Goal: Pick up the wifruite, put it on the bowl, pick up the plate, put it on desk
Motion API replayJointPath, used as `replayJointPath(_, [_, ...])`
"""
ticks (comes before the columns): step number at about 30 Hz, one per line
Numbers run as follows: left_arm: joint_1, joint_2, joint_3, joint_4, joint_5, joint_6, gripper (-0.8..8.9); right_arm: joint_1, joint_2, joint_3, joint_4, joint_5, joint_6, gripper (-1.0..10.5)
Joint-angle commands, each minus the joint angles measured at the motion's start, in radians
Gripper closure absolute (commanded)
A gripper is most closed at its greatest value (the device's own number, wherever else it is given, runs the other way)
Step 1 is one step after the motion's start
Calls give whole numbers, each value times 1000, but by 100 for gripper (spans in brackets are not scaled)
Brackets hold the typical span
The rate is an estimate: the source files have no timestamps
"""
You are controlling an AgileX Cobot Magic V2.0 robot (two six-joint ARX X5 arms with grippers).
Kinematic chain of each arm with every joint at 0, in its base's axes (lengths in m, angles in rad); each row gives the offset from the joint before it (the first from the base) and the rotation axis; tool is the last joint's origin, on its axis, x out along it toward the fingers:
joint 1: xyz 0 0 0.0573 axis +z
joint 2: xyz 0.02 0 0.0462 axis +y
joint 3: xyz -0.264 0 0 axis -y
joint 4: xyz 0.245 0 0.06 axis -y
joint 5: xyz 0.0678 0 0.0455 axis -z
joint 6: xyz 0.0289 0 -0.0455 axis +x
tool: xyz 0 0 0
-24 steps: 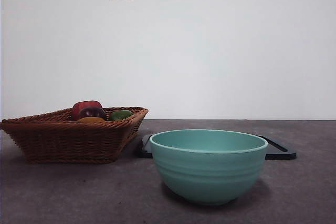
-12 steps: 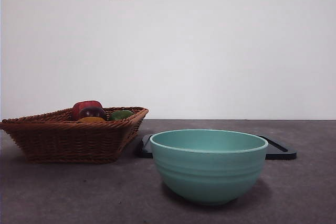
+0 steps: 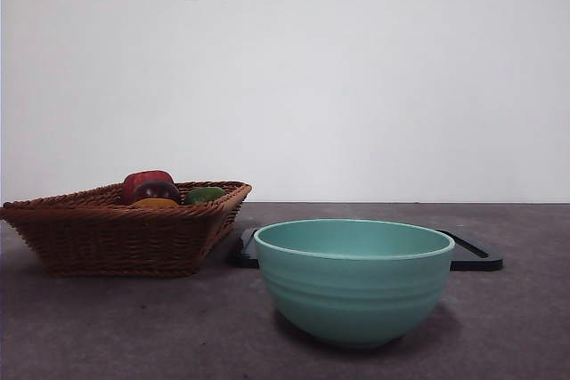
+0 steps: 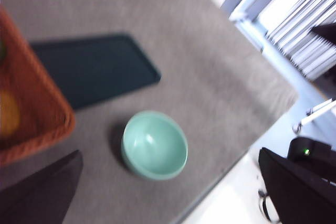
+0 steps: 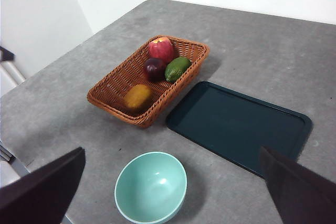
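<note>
First step not begun: wifruite (image 5: 138,97) lies in basket (image 5: 113,98), bowl (image 5: 150,188) empty. Both grippers high, jaws wide, holding nothing. Next, probably left gripper (image 4: 168,192) descends to fruit.

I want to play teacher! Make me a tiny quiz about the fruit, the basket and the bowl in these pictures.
1. True or false: the deep ribbed mint-green ceramic bowl has fruit in it.
2. How many fruits lie in the brown woven wicker basket?
3. Which fruit lies farthest from the red apple? A) the oval green fruit B) the round dark purple fruit C) the small orange-brown dull-skinned fruit

Key
1. False: the bowl is empty.
2. Four.
3. C. It lies at the basket's end nearer the bowl, while the other two are next to the apple.

Both tools are open and high above the flat dark grey matte desk, holding nothing.
</note>
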Motion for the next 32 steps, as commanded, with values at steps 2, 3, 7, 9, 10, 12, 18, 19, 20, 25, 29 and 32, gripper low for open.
replayJointPath(2, [-4, 109, 57, -61, -7, 38, 190, 3, 3, 19, 10, 0, 3, 291])
replayJointPath(3, [-4, 142, 69, -75, -14, 37, 190, 3, 3, 19, 9, 0, 4, 291])
replayJointPath(7, [-4, 270, 122, -115, -53, 39, 189, 3, 3, 19, 8, -2, 5, 291])
replayJointPath(9, [-4, 334, 154, -131, -90, 39, 189, 3, 3, 19, 8, -6, 4, 291])
replayJointPath(10, [-4, 368, 175, -143, -113, 38, 189, 3, 3, 19, 8, -6, 4, 291])
replayJointPath(12, [-4, 431, 214, -158, -150, 38, 189, 3, 3, 19, 8, -6, 4, 291])
replayJointPath(18, [-4, 610, 326, -172, -294, 41, 188, 3, 3, 19, 8, -6, 4, 291])
replayJointPath(19, [-4, 638, 341, -172, -325, 41, 188, 3, 3, 19, 8, -6, 5, 291])
replayJointPath(20, [-4, 662, 352, -172, -350, 41, 188, 3, 3, 19, 8, -6, 6, 291])
replayJointPath(25, [-4, 793, 399, -166, -434, 58, 188, 3, 3, 19, 8, -6, 19, 291])
replayJointPath(29, [-4, 879, 408, -134, -442, 60, 188, 3, 3, 19, 8, -6, 22, 291])
replayJointPath(32, [-4, 940, 411, -102, -447, 71, 188, 3, 3, 19, 8, -6, 23, 291])
